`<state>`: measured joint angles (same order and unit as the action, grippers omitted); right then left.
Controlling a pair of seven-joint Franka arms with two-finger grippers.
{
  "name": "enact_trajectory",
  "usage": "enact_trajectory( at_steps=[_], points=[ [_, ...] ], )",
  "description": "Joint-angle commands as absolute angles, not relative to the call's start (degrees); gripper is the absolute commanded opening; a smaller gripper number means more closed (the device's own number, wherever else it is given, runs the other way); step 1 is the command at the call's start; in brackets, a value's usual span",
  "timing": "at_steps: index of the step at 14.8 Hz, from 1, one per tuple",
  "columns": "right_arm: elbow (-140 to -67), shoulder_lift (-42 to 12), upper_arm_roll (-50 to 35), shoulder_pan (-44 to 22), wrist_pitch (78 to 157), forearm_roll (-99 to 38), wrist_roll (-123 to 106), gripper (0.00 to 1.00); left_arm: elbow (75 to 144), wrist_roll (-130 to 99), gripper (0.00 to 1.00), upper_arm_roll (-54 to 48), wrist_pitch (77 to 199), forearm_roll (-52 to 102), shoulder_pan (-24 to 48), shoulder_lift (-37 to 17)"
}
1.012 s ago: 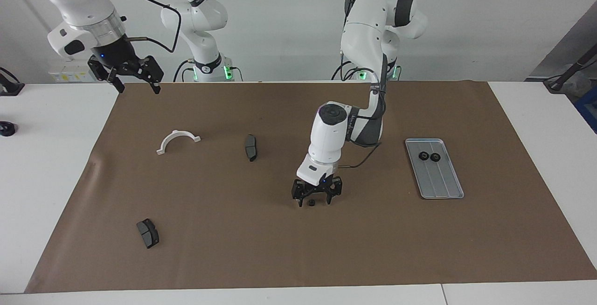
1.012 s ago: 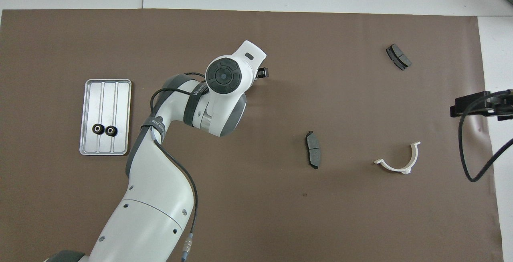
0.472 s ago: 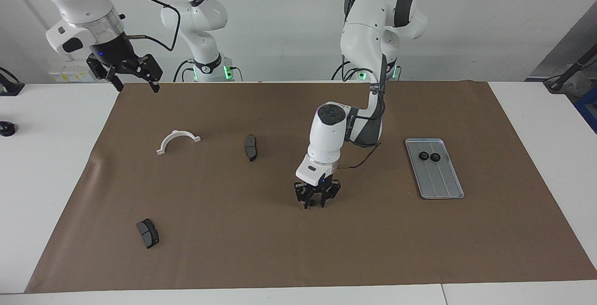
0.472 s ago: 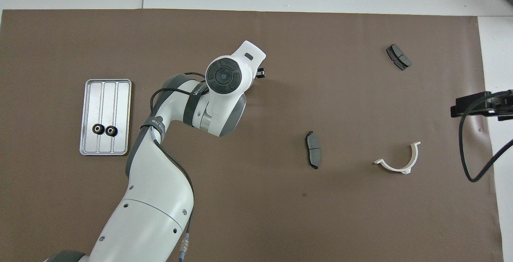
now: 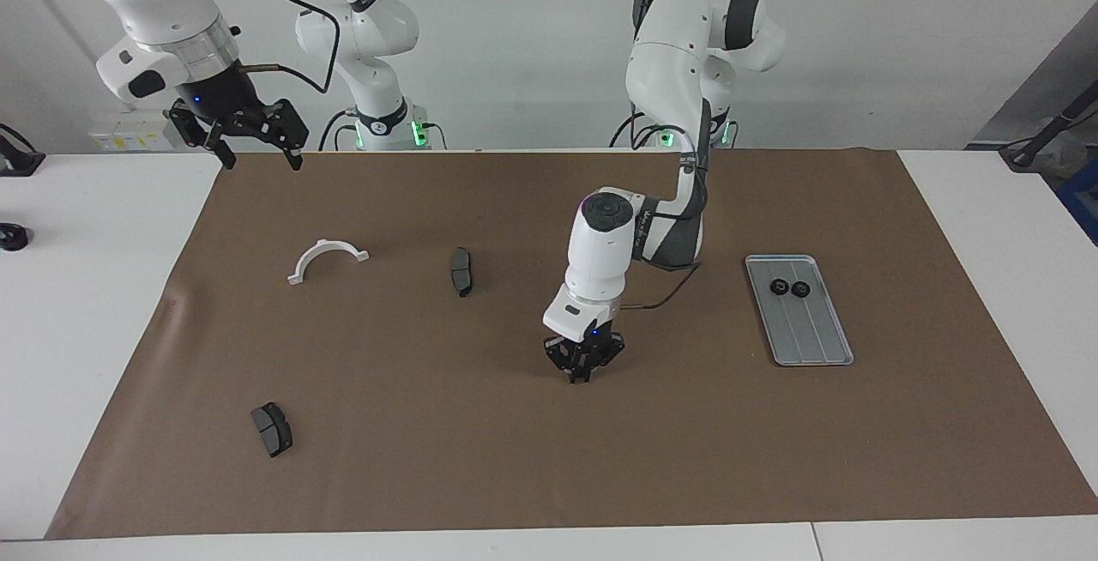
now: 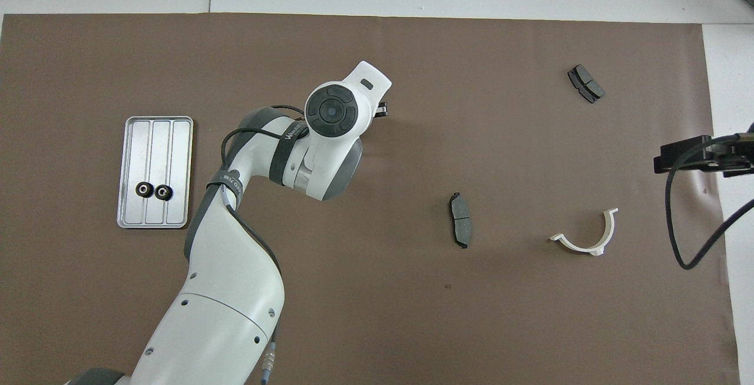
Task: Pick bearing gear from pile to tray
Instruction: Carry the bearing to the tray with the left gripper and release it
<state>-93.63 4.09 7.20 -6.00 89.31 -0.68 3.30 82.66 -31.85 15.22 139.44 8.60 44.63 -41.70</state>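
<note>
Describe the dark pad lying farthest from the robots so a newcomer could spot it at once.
Start at the brown mat covering the table, then go to its corner at the right arm's end, farthest from the robots. The dark grey curved pad lies there alone, flat. The other pad lies nearer the robots, beside the white half-ring bracket.

left gripper (image 5: 582,375) closed on mat (image 5: 429,458), right gripper (image 5: 254,152) raised

The facing camera sits high across the table, looking back at both arm bases with the whole brown mat (image 5: 549,458) in frame. The overhead camera looks steeply down from the robots' end, a touch closer perhaps. The 2 views share the mat and the tray (image 5: 799,310) (image 6: 155,172), half a turn apart.
</note>
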Motion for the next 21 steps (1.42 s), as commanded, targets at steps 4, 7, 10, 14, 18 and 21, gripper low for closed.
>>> enact_trajectory(
  at_steps=[4,7,10,14,18,21],
  points=[
    [-94.2,4.8,8.1,-6.3,88.6,-0.8,3.8,1.00,90.4,-29.5,0.00,17.7,134.8,7.6,44.2,-33.2],
    [-94.1,4.8,8.0,-6.2,88.6,-0.7,3.7,1.00,98.6,-22.4,0.00,19.9,134.9,7.6,42.1,-26.0],
    [-94.1,4.8,7.6,-5.8,88.6,-0.7,3.7,1.00,107.2,-12.2,0.00,19.7,135.2,7.6,36.8,-17.5],
    [-94.2,4.8,7.5,-5.0,88.5,-0.7,3.7,1.00,113.6,-0.7,0.00,19.5,135.6,8.4,29.9,-13.2],
    [-94.2,4.8,7.3,-4.3,88.5,-0.7,3.7,1.00,115.9,8.6,0.00,19.5,137.0,13.5,25.1,-12.7],
    [-94.1,4.8,5.8,-3.2,88.6,-0.7,3.6,1.00,117.9,11.7,0.00,19.5,140.4,14.9,22.8,-13.1]
  ],
)
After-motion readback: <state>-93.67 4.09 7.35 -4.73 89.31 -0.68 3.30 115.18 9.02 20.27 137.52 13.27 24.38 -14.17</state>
